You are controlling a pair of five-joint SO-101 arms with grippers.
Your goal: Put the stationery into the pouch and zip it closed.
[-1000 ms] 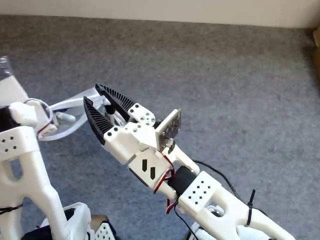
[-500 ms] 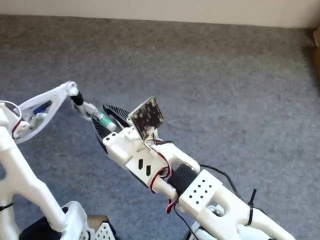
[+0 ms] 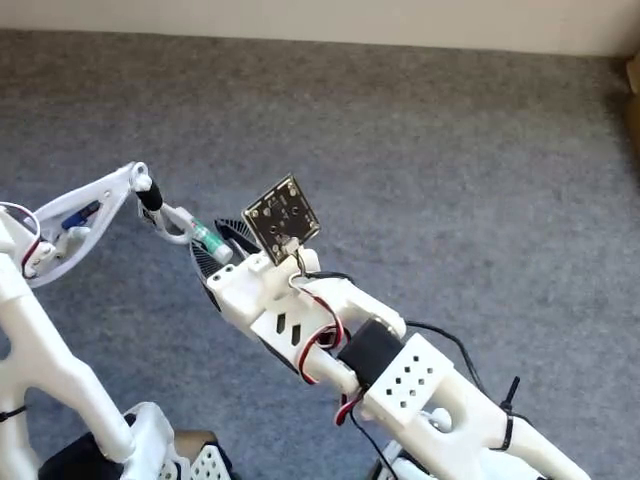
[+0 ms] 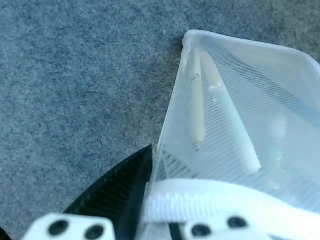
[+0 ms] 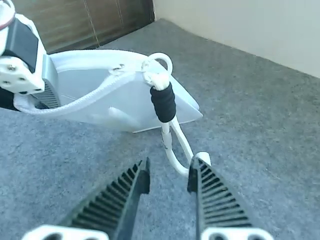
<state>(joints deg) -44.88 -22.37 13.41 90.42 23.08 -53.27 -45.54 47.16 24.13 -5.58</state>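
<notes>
The left jaws clamp the mesh pouch [image 4: 240,90] by its zipper edge, pens [image 4: 198,105] inside, over the grey carpet [image 3: 450,140]. The right jaws stand apart, the end of the pouch's pull cord [image 5: 172,145] at one tip.

Open grey carpet [image 3: 450,140] beyond both arms and out past the right arm's outer side: wide room to pass. Far edge closed by a pale wall [image 3: 350,15]. Tight between the arms: pouch [image 3: 75,215] held up in the clamped left gripper [image 4: 155,190], zip cord [image 5: 165,132] with a black bead [image 5: 163,102] dangling across the gap, loop end right at one finger of the spread right gripper [image 5: 170,172].
</notes>
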